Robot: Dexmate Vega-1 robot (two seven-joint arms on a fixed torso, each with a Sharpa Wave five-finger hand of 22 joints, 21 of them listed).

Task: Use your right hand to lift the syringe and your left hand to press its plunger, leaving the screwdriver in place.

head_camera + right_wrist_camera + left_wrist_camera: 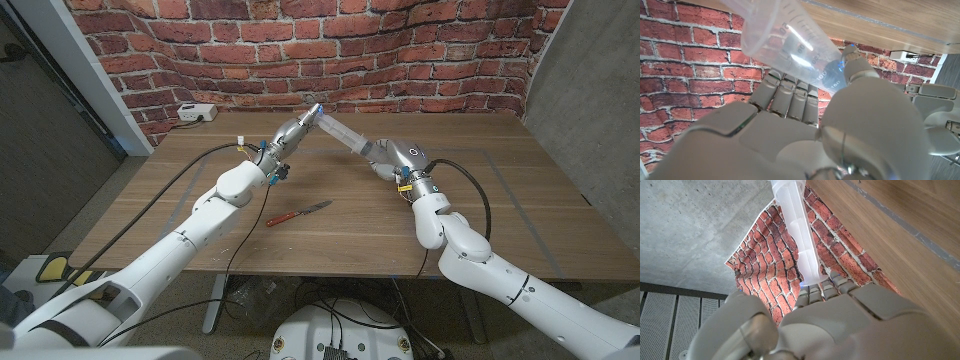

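A large clear syringe (343,134) is held up off the wooden table (180,215), slanting from my right hand (392,158) up toward my left hand (291,133). My right hand (790,130) grips the marked barrel (790,45) between thumb and fingers. My left hand (830,320) has its fingers open at the end of the white plunger (795,230). The red-handled screwdriver (298,213) lies on the table below the syringe, apart from both hands.
A white socket box (196,112) sits at the table's far left corner by the brick wall. A black cable (195,167) runs over the table along my left arm. Another black cable (470,180) loops beside my right forearm.
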